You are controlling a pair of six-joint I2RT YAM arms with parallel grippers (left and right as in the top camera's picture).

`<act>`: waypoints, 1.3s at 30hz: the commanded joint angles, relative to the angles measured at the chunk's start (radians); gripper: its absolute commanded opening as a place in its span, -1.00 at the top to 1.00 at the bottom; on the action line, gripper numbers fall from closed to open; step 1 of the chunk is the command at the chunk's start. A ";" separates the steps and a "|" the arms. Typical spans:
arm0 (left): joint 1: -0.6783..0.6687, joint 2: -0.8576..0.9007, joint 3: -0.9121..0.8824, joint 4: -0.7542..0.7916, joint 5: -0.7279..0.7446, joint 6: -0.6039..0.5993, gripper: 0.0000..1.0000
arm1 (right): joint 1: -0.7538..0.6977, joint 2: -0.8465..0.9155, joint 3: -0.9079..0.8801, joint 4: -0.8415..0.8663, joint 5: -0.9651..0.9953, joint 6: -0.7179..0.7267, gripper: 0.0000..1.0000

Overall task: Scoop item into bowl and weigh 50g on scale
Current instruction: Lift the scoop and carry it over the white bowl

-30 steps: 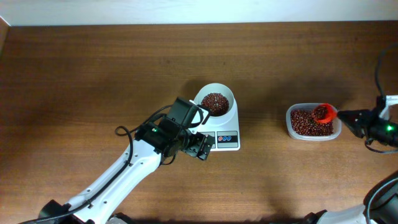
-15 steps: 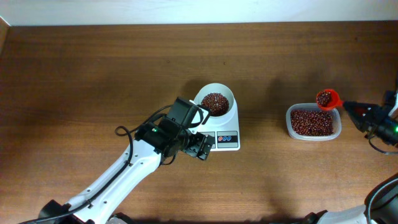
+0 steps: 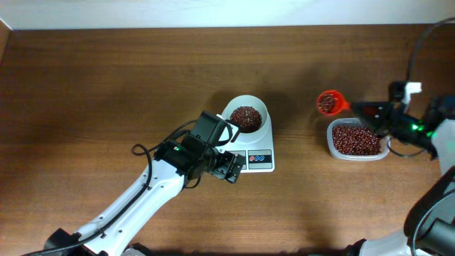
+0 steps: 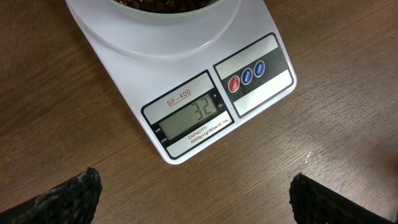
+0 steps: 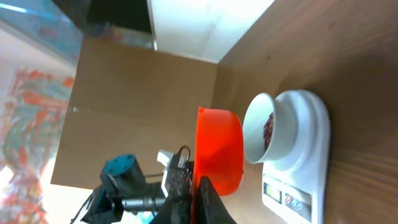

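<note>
The beans point(image 3: 246, 117) fill the white bowl point(image 3: 254, 104) in a dark reddish heap. The bowl sits on the back half of the white scale point(image 3: 261, 142), near the middle of the counter point(image 3: 106, 85). In the left wrist view the scale's display point(image 4: 191, 114) reads 32, with three round buttons point(image 4: 247, 75), one red and two blue, beside it.

At about 3 o'clock from the bowl, well apart from it, an orange scoop point(image 3: 328, 103) hangs above the counter with more beans in its cup. It is just off the 11 o'clock corner of a clear plastic tub point(image 3: 331, 139) that holds a layer of the same beans. The right tool point(image 3: 371, 112) is clamped on the scoop's handle. Its arm reaches in from the 3 o'clock edge and lies roughly level over the tub's back rim. The right wrist view shows the scoop's orange wall close up, with the bowl and scale beyond it.

The left tool point(image 3: 229, 169) is at 7 o'clock of the scale, just beside its front corner. Its fingers point(image 4: 73, 196) are spread wide and hold nothing. The white left arm comes up from the 7 o'clock edge on a slant, with the wrist tipped down over the display
</note>
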 commanded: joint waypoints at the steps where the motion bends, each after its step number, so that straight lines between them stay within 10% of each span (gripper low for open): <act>1: 0.003 0.002 -0.005 0.002 -0.004 0.016 -0.99 | 0.066 0.011 -0.008 0.015 -0.039 0.032 0.92; 16: 0.003 0.002 -0.005 0.002 -0.004 0.016 -0.98 | 0.302 0.011 -0.008 0.431 0.122 0.509 0.92; 39: 0.003 0.002 -0.005 0.002 -0.004 0.016 -0.98 | 0.603 0.011 -0.003 0.685 0.592 0.697 0.92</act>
